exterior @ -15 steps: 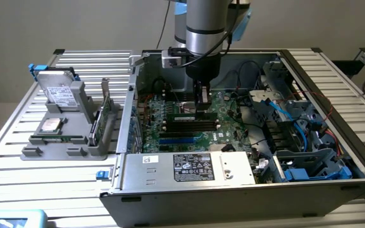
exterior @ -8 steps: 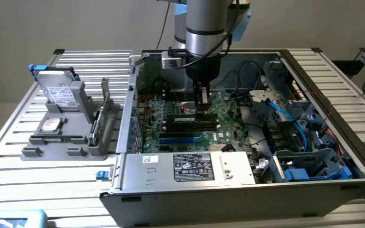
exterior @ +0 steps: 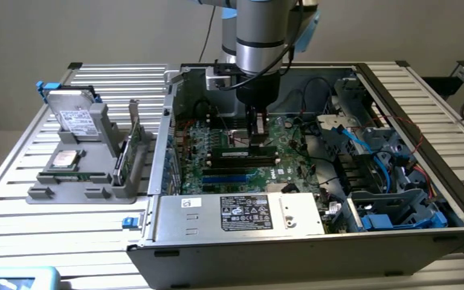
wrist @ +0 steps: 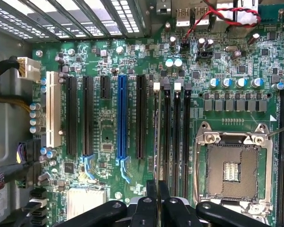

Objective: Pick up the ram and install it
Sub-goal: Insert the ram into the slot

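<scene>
Ram (wrist: 157,142) shows edge-on, thin and greenish, gripped by end effector (wrist: 157,185).

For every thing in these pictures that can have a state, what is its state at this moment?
computer case: open, side panel off
gripper: shut on the ram
ram: held edge-on along a memory slot; seated or not, cannot tell
processor socket: empty
blue card slot: empty
</scene>
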Controlling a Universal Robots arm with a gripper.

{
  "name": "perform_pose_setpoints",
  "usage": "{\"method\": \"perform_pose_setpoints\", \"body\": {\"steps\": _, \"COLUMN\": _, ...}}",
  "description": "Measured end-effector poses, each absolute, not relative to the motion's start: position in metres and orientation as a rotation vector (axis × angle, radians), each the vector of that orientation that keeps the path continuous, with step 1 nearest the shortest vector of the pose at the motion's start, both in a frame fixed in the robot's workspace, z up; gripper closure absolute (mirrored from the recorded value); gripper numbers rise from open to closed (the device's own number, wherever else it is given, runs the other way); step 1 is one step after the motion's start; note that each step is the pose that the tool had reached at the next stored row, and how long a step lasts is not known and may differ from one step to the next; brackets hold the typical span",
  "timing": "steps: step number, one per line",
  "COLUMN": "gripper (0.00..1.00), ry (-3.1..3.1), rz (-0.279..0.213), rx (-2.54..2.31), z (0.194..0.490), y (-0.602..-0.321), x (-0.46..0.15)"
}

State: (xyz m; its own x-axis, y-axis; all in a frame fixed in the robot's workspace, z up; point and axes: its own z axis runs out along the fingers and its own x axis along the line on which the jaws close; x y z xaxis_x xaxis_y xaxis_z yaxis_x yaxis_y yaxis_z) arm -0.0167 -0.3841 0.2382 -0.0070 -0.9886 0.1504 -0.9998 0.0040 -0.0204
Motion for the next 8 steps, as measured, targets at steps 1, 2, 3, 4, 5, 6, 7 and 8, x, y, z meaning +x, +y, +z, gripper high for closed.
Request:
{"method": "perform_pose_setpoints", "body": {"steps": 1, "gripper": 0.87, "ry": -2.158, "rz": 0.185, "rx": 2.146, "z": 0.2374, "y": -0.3841, "x": -0.0167}}
{"method": "perform_pose_setpoints", "body": {"steps": 2, "gripper": 0.87, "ry": -2.158, "rz": 0.186, "rx": 2.146, "z": 0.2369, "y": -0.3841, "x": -0.0167}}
{"method": "perform_pose_setpoints", "body": {"steps": 3, "gripper": 0.87, "ry": -2.159, "rz": 0.186, "rx": 2.147, "z": 0.2366, "y": -0.3842, "x": -0.0167}}
{"method": "perform_pose_setpoints", "body": {"steps": 4, "gripper": 0.87, "ry": -2.159, "rz": 0.187, "rx": 2.147, "z": 0.2363, "y": -0.3842, "x": -0.0168}}
{"method": "perform_pose_setpoints", "body": {"steps": 5, "gripper": 0.87, "ry": -2.159, "rz": 0.187, "rx": 2.147, "z": 0.2360, "y": -0.3842, "x": -0.0167}}
{"method": "perform_pose_setpoints", "body": {"steps": 6, "gripper": 0.87, "ry": -2.159, "rz": 0.188, "rx": 2.147, "z": 0.2357, "y": -0.3839, "x": -0.0168}}
{"method": "perform_pose_setpoints", "body": {"steps": 7, "gripper": 0.87, "ry": -2.160, "rz": 0.188, "rx": 2.147, "z": 0.2353, "y": -0.3836, "x": -0.0168}}
{"method": "perform_pose_setpoints", "body": {"steps": 8, "gripper": 0.87, "ry": -2.160, "rz": 0.188, "rx": 2.147, "z": 0.2349, "y": -0.3835, "x": -0.0168}}
